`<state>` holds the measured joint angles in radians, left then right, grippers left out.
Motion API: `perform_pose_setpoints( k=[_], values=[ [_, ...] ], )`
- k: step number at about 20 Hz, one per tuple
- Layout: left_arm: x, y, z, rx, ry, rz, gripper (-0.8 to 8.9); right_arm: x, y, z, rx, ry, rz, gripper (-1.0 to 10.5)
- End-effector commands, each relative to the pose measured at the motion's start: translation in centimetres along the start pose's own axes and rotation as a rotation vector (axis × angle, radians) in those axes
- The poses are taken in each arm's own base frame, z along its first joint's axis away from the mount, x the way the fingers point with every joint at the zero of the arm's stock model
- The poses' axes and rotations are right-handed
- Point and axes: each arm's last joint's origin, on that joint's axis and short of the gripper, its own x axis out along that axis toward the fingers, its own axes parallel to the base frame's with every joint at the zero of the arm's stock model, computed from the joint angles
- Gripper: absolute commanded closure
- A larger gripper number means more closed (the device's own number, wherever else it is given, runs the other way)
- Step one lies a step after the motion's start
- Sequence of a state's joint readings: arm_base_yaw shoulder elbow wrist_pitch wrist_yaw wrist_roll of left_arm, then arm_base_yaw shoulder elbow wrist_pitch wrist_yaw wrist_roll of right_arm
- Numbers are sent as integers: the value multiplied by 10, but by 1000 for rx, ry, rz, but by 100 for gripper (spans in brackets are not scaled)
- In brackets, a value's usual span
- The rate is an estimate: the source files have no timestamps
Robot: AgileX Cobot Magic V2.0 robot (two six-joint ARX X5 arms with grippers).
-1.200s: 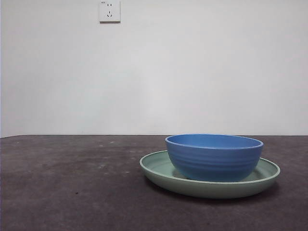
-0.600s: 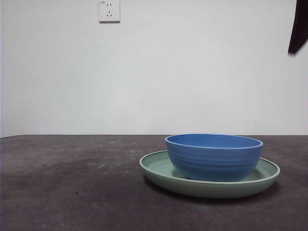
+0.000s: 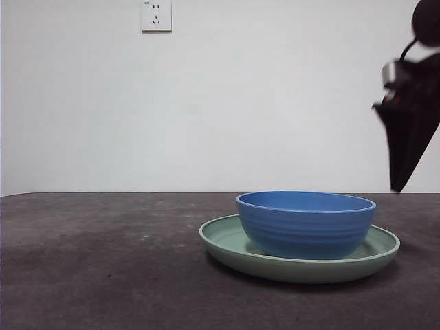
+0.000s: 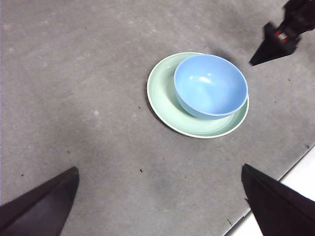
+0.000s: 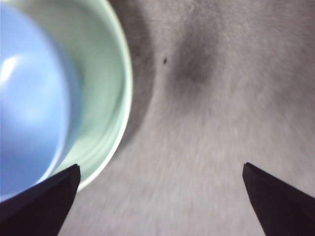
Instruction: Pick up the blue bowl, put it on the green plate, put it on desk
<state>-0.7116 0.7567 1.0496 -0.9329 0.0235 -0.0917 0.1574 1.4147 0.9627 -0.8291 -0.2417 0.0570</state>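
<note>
The blue bowl (image 3: 306, 223) stands upright inside the green plate (image 3: 223, 242), right of centre on the desk (image 3: 103, 261). My right gripper (image 3: 404, 148) hangs open in the air to the right of the plate, above the bowl's rim height and touching nothing. Its wrist view shows the bowl (image 5: 29, 98) and the plate's rim (image 5: 106, 88) off to one side of the wide-apart jaws (image 5: 160, 199), with bare desk between them. My left gripper (image 4: 157, 199) is open and high above the desk, far from the bowl (image 4: 210, 83) and plate (image 4: 162, 93).
A white wall with a socket (image 3: 157, 15) stands behind the desk. In the left wrist view the desk's edge (image 4: 290, 164) cuts across the bottom right corner, and the right gripper (image 4: 275, 42) shows beyond the bowl.
The right arm has come in from the top right corner of the front view and dropped lower beside the plate. The bowl and plate have not moved.
</note>
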Motion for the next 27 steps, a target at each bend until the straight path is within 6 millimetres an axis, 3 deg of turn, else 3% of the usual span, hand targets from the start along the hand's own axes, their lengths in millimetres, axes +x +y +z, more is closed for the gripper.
perform_pose_setpoints(
  k=[1,7,10,22,27],
  values=[
    [-3,-1,2,1,-19,-4,282,15,-2,12,-17,8,2,409],
    [-10,-4,0,0,-35,-94,283,43,-4,23,-18,16,93,423],
    [-11,-4,0,1,-43,-98,283,44,-3,26,-32,-10,101,547],
    [-11,-4,1,2,-47,-99,283,44,1,33,-64,-84,114,570],
    [-11,-4,1,2,-48,-99,283,53,-1,34,-56,-61,117,629]
  ],
)
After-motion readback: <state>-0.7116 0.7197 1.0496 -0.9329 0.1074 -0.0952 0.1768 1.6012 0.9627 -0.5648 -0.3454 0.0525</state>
